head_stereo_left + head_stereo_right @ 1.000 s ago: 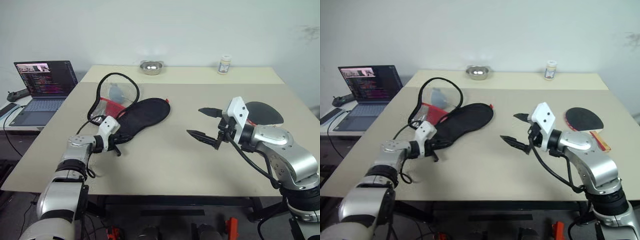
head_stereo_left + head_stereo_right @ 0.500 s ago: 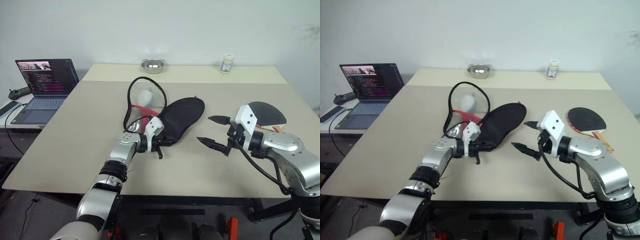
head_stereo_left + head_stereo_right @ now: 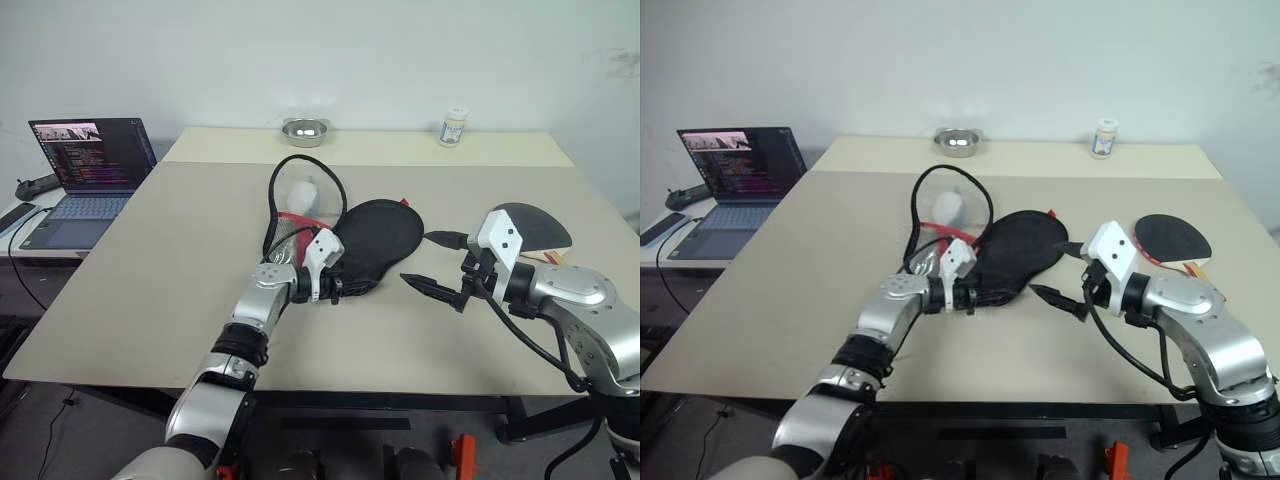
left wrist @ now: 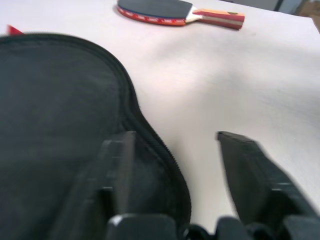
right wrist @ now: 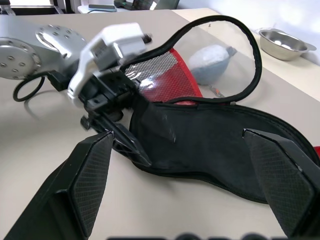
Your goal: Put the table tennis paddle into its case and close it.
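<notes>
The table (image 3: 180, 260) now has the opened case (image 3: 375, 245) dragged toward its centre, closer to the table tennis paddle (image 3: 1170, 240), which lies at 3 o'clock from it. This shortens the carry. The left gripper (image 4: 175, 187) has spread its 2 fingers, straddling the case's zipper rim without pinching it. The right gripper (image 3: 437, 265) is spread wide, empty.

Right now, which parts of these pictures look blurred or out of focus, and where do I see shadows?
In the left wrist view, the left gripper and the nearby case are soft, while the table tennis paddle farther off looks sharper. In the right wrist view, the left gripper's fingers are blurred and the metal bowl shows glare. In the left eye view, light is even, with soft shadows under the right gripper.
</notes>
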